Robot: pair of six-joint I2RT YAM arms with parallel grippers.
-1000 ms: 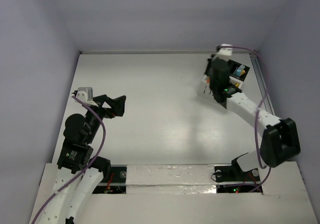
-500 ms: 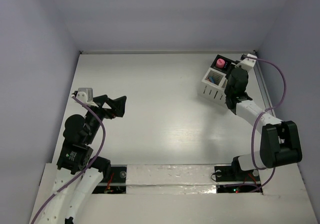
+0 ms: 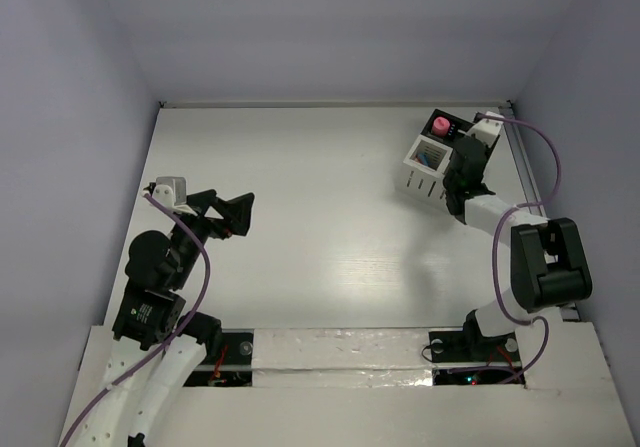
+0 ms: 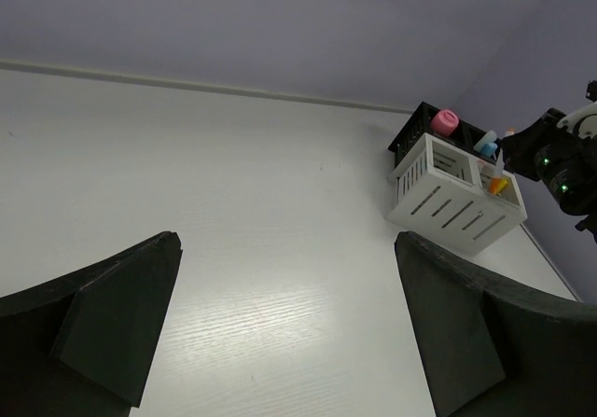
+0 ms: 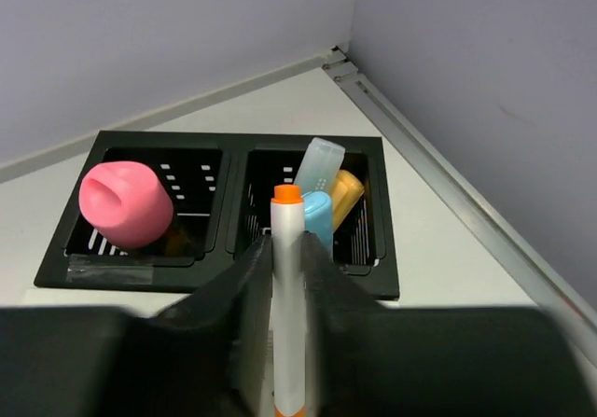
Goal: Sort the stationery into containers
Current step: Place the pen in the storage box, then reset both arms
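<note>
My right gripper [image 5: 288, 249] is shut on a thin white orange-tipped stick [image 5: 288, 296], held just in front of the black compartmented section [image 5: 224, 214]. Its left cell holds a stubby pink cylinder [image 5: 125, 203]; its right cell holds pale blue, blue and yellow capsule pieces [image 5: 322, 198]. In the top view the right gripper [image 3: 466, 162] sits at the right side of the white slatted organizer [image 3: 424, 172], with the pink cylinder [image 3: 440, 125] behind. My left gripper [image 3: 226, 211] is open and empty, far to the left; from its wrist view the organizer [image 4: 455, 193] shows at the right.
A metal rail [image 5: 448, 184] runs along the table's right edge next to the purple wall, close to the containers. The back wall meets the table just behind the black section. Bare white tabletop [image 3: 320, 217] lies between the two arms.
The right gripper swung from over the organizer's middle to its right side, uncovering the pink cylinder and white compartments. The right arm's elbow folded in. The left arm stayed still.
</note>
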